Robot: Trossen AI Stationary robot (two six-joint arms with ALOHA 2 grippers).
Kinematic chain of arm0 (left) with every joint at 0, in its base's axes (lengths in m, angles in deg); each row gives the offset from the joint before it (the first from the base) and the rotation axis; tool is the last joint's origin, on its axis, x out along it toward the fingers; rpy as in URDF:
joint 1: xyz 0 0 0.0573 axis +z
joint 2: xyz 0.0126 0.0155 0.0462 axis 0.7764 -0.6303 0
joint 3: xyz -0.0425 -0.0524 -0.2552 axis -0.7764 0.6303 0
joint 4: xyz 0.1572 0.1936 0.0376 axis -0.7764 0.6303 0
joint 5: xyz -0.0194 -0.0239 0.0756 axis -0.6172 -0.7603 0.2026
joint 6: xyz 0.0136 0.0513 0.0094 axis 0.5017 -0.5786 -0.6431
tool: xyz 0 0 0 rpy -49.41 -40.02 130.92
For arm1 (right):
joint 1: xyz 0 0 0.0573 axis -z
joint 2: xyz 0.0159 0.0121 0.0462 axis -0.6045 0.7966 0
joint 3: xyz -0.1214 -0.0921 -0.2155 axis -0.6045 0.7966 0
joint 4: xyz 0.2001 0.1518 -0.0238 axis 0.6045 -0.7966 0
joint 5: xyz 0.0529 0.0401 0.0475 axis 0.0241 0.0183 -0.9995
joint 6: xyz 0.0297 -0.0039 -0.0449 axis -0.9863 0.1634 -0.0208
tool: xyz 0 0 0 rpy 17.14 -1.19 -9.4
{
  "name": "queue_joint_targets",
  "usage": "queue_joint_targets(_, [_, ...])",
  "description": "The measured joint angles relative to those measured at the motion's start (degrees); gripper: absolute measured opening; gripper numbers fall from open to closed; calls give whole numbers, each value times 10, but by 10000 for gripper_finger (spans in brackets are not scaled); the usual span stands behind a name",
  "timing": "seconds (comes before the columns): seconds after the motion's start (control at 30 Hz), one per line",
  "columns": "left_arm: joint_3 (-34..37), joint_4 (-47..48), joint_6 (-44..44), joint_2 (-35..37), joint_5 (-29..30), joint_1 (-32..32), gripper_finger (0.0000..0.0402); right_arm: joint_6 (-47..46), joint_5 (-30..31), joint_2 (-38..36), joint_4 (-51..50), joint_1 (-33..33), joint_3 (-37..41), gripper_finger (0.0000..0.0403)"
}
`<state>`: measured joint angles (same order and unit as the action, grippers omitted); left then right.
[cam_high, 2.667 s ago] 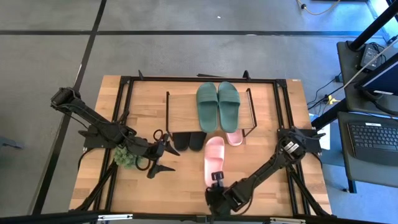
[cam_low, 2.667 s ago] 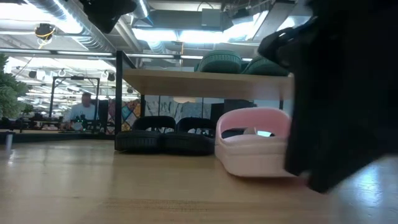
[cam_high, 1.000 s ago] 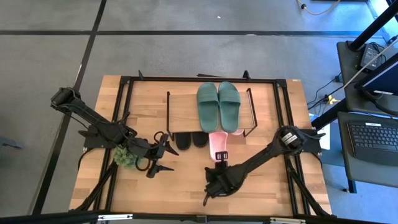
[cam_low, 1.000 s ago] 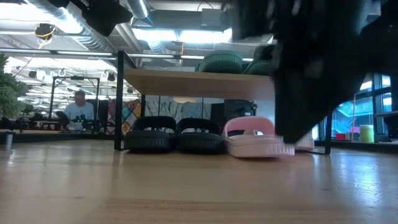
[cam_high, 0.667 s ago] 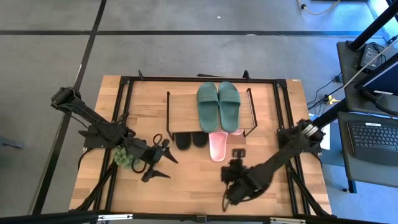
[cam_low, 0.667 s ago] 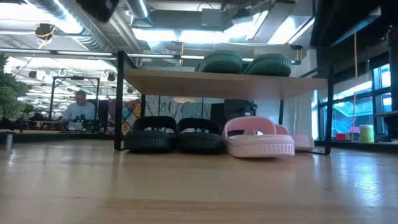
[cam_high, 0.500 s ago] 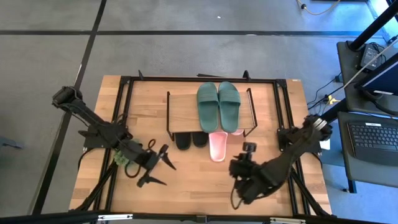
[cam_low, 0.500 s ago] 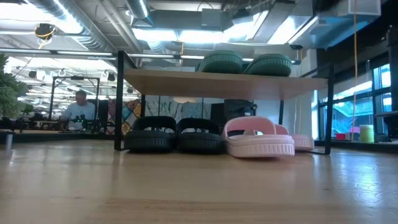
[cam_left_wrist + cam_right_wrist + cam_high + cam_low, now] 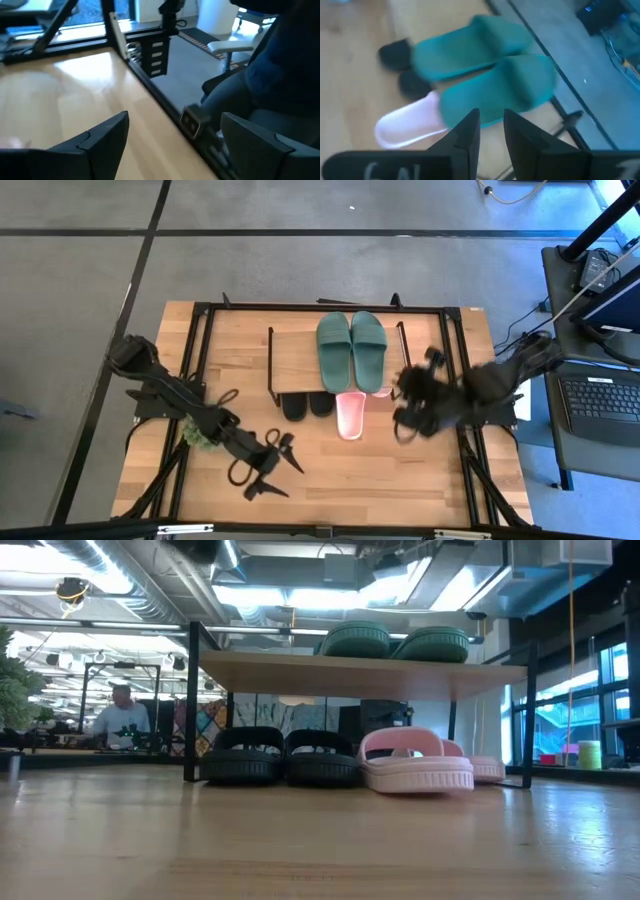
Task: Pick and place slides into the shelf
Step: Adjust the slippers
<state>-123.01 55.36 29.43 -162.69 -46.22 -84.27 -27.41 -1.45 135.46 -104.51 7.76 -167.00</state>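
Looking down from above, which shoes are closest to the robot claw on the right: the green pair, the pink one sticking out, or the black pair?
From the right gripper:
1. Green slides, on the shelf's top board, nearest.
2. Pink slide, poking out from under the shelf.
3. Black slides, under the shelf's left part, farthest.

A: What sits at the high view's right edge?
B: A keyboard (image 9: pixel 602 402), and cables (image 9: pixel 528 337) on the grey floor (image 9: pixel 300 265).
A: And low view, far left?
B: A person (image 9: pixel 117 716), with a plant (image 9: pixel 12 690) at the edge.
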Motion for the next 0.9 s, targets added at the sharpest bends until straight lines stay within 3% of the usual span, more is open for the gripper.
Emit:
queue_joint_targets(0.2, [-89,6,-16,-79,4,0,306,16,0,-66,2,92,0,89])
queue_joint_targets(0.43, [-129,36,21,-120,96,8,306,75,18,-105,11,167,0,89])
queue_joint_targets(0.63, [-129,17,47,-139,98,23,306,-4,31,-104,21,187,6,89])
queue_joint_targets(0.77, [-129,8,53,-148,98,30,306,17,9,-107,22,268,1,89])
queue_joint_targets(0.9, [-129,3,60,-150,98,42,306,88,-59,-111,79,376,-11,89])
